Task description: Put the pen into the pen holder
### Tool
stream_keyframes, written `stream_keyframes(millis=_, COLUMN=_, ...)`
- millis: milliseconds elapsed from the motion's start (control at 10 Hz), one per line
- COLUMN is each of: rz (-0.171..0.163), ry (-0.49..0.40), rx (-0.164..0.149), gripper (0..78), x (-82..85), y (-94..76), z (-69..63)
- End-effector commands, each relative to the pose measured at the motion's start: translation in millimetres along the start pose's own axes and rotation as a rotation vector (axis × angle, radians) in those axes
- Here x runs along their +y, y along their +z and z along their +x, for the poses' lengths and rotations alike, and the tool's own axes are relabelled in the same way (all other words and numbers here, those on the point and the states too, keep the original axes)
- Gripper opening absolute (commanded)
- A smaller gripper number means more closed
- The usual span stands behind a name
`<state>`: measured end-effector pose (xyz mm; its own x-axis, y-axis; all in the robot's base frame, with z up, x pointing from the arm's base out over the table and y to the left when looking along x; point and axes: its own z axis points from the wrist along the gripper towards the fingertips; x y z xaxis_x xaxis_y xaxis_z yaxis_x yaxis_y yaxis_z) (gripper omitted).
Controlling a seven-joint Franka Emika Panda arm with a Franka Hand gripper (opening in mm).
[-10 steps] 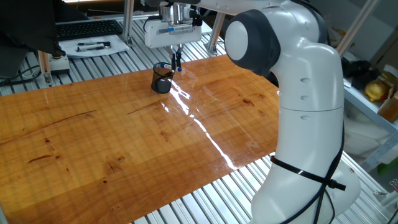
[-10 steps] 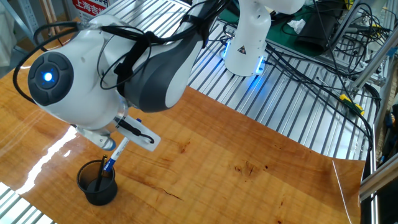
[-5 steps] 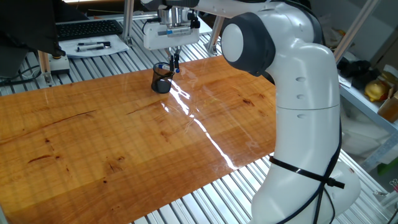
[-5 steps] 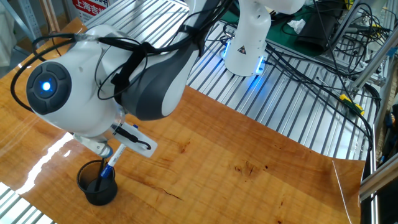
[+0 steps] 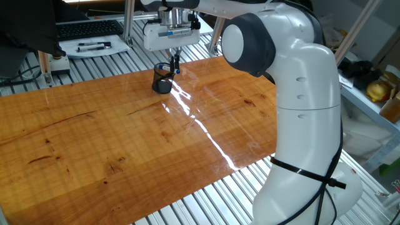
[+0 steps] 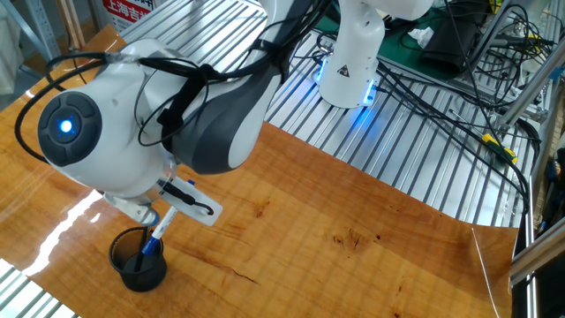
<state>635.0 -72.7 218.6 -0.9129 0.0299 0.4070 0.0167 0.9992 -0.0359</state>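
The pen holder (image 5: 162, 80) is a small dark see-through cup near the far edge of the wooden board (image 5: 125, 144). My gripper (image 5: 175, 60) hangs just over its right rim, shut on the pen (image 6: 158, 229). The pen is slim, pale-barrelled and blue-tipped. It tilts down, with its lower end inside the pen holder (image 6: 138, 266). In the other fixed view the big arm joint covers most of the fingers, so only the pen below the gripper (image 6: 164, 215) shows.
A white tray (image 5: 94, 47) with black pens and a keyboard (image 5: 87, 28) lie on the slatted metal bench behind the board. A second robot's base (image 6: 351, 62) and a tangle of cables (image 6: 441, 84) stand beyond the board's other side.
Over the last second the gripper with the pen shifted slightly toward the pen holder; in the last half second it has barely moved.
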Motion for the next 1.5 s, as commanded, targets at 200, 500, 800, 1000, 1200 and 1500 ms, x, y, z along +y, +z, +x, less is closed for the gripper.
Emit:
stream_keyframes(millis=200, rz=0.002, ry=0.029, rx=-0.019, gripper=1.1, x=-18.3, y=3.3, z=-8.5)
stream_keyframes(millis=500, rz=-0.001, ry=0.041, rx=-0.017, gripper=1.1, x=-18.3, y=3.2, z=-8.4)
stream_keyframes(millis=800, rz=-0.003, ry=0.032, rx=-0.017, gripper=1.1, x=-17.2, y=4.2, z=-9.6)
stream_keyframes(millis=1000, rz=-0.005, ry=0.038, rx=-0.017, gripper=1.1, x=-15.4, y=5.8, z=-11.7)
stream_keyframes(millis=1200, rz=-0.005, ry=0.035, rx=-0.016, gripper=1.1, x=-14.5, y=7.0, z=-13.3)
stream_keyframes(millis=1500, rz=-0.005, ry=0.034, rx=-0.015, gripper=1.1, x=-14.3, y=7.2, z=-13.6)
